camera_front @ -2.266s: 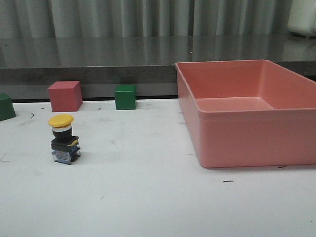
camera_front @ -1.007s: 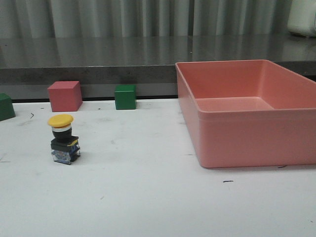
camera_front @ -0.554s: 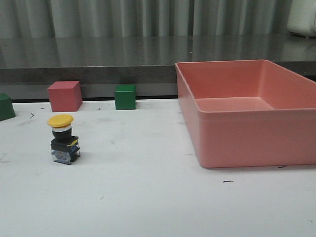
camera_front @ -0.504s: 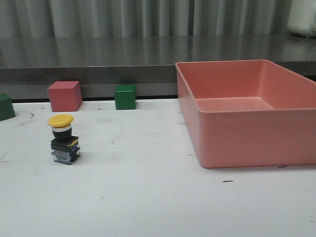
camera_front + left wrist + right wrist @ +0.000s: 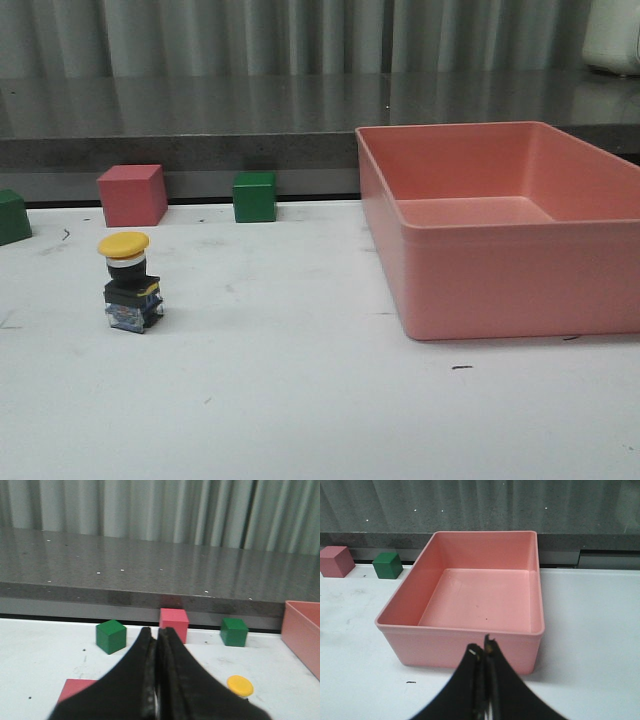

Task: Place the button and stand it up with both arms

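Button (image 5: pixel 128 282) upright on table (image 5: pixel 300 400), unmoved since earlier; both arms' jaws apparently pressed together, gripping nothing.

Even, soft light; faint shadows, slightly blurry.

No readable text, label, brand, number or sign shows on anything in these views.

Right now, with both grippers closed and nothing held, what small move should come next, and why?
Probably none beyond keeping both arms back: the button already stands upright on the table, yellow cap up, outside the pink bin. The left gripper and right gripper are shut and hold nothing.
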